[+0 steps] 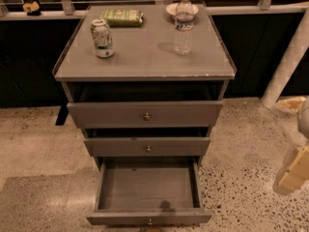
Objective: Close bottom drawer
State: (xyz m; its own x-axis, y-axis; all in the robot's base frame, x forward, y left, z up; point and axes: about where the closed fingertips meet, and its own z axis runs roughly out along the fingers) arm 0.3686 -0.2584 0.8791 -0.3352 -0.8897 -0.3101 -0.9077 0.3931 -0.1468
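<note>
The grey cabinet has three drawers. The bottom drawer is pulled far out toward me, and its plain grey box is empty. Its thin front panel carries a small round knob at the lower edge of the view. My gripper shows as pale cream parts at the right edge. It is to the right of the open drawer, apart from it and touching nothing. A white post slants above it.
The top drawer and middle drawer stand slightly out. On the cabinet top are a soda can, a water bottle, a green packet and a small bowl. Speckled floor surrounds the cabinet.
</note>
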